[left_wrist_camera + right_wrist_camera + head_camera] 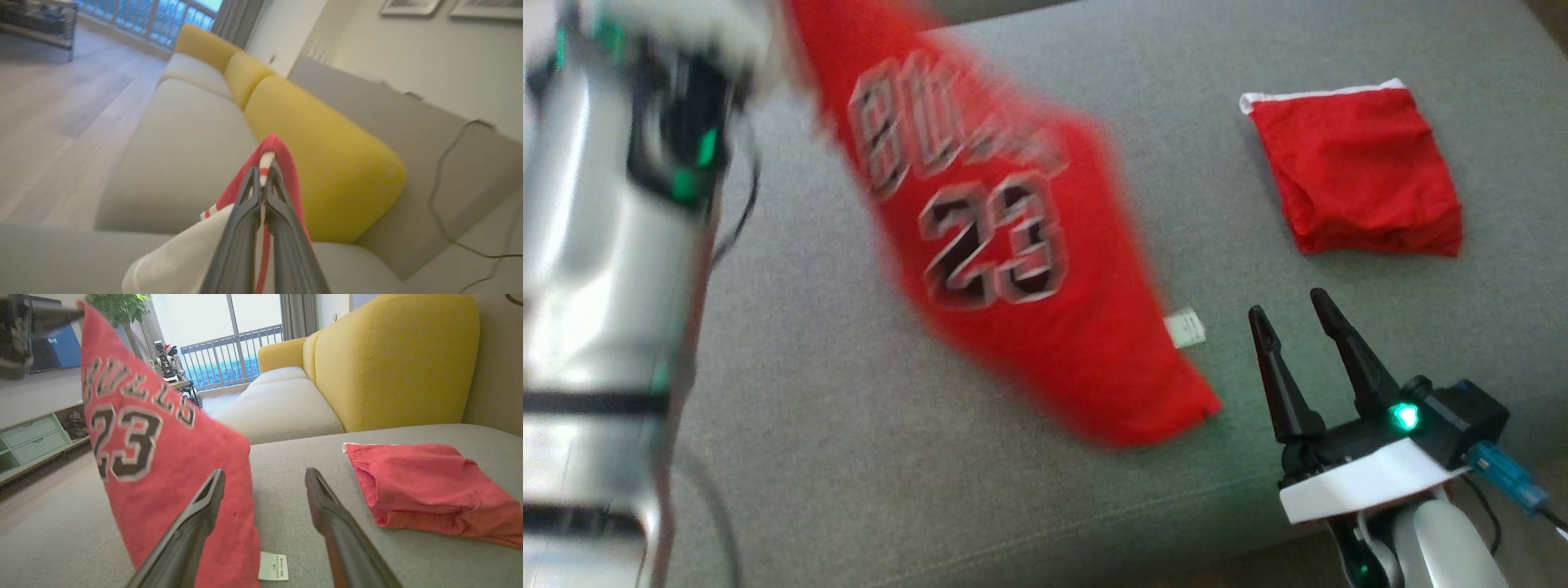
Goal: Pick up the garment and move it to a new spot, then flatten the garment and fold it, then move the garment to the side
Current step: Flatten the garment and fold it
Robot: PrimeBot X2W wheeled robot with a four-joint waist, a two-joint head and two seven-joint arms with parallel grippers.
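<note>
Your left hand [262, 172], clamped on the trimmed edge of the red jersey [996, 245], holds it hanging slantwise over the grey cushion [809, 367]; your right hand [1286, 302] hovers, fingers apart, beside its lower corner.

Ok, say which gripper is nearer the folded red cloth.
Right. The right gripper sits open just short of the cloth; the left gripper, far across, holds the jersey up.

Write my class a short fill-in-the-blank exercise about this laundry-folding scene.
The jersey held up by the left gripper bears the number ____.
The right gripper has its jaws ____.
The folded red garment lies on a cushion coloured ____.
Missing words: 23; open; grey.
</note>
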